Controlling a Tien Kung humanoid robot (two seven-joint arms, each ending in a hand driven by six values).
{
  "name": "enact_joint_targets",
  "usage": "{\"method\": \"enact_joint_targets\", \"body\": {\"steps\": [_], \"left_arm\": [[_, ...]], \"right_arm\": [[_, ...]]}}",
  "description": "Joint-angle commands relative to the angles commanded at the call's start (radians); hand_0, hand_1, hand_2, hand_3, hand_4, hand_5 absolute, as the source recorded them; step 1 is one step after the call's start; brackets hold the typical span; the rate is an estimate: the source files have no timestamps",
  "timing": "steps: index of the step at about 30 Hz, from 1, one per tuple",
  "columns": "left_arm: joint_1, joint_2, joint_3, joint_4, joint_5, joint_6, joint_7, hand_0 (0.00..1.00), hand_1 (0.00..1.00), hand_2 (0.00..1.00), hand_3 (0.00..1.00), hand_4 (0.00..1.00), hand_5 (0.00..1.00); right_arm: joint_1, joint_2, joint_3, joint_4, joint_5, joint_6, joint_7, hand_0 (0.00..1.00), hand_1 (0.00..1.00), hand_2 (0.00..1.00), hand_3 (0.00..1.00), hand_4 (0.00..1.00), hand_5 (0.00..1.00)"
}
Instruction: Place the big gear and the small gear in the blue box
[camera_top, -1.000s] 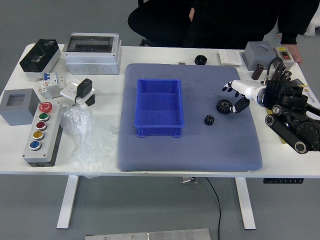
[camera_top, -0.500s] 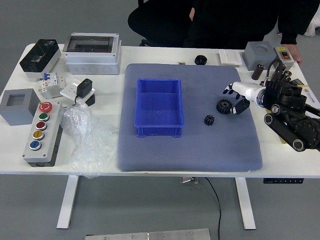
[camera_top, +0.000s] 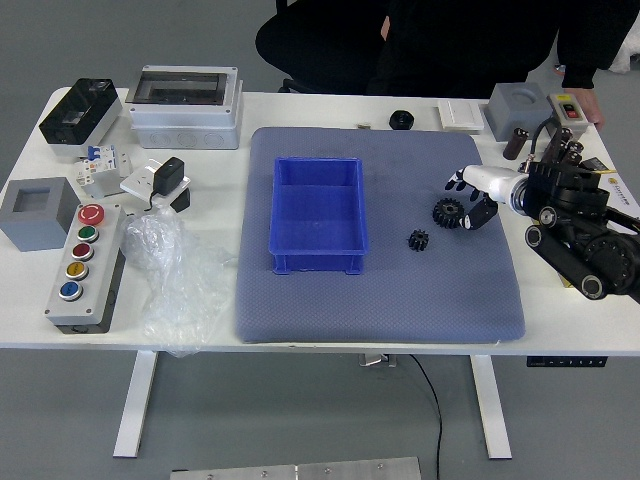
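My right hand (camera_top: 468, 199) reaches in from the right over the grey-blue mat (camera_top: 400, 300), its fingers open, with the thumb and fingertips to either side of the black big gear (camera_top: 448, 213). That gear lies flat on the mat; whether the fingers touch it I cannot tell. Below and left of it lies the black small gear (camera_top: 418, 240), apart from the hand. The blue box (camera_top: 318, 215) stands on the mat's left half, and no object shows inside it. My left hand is out of view.
On the left stand a button panel (camera_top: 88, 265), a grey block (camera_top: 38, 212) and a crumpled plastic bag (camera_top: 180, 285). A grey-white case (camera_top: 185, 110) is at the back. A black hexagonal part (camera_top: 401, 120) lies behind the mat. A person in black sits at the far side.
My right hand and forearm have shifted slightly left, bringing the hand a little closer around the big gear. Both gears and the box stay where they were.
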Motion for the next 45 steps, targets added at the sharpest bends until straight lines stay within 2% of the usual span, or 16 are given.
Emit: {"method": "enact_joint_targets", "body": {"steps": [17,45], "left_arm": [[-0.013,-0.007,0.014,0.001,-0.007,0.001,0.001,0.860,0.830,0.829,0.780,0.594,0.373],[-0.036,-0.024,0.030,0.001,-0.010,0.003,0.000,0.860,0.830,0.829,0.779,0.594,0.372]], "right_arm": [[0.018,0.013,-0.017,-0.020,0.014,0.000,0.001,0.749,0.715,0.859,0.842,0.691,0.024],[0.009,0.024,-0.024,-0.037,0.025,-0.005,0.003,0.749,0.712,0.855,0.838,0.689,0.026]]}}
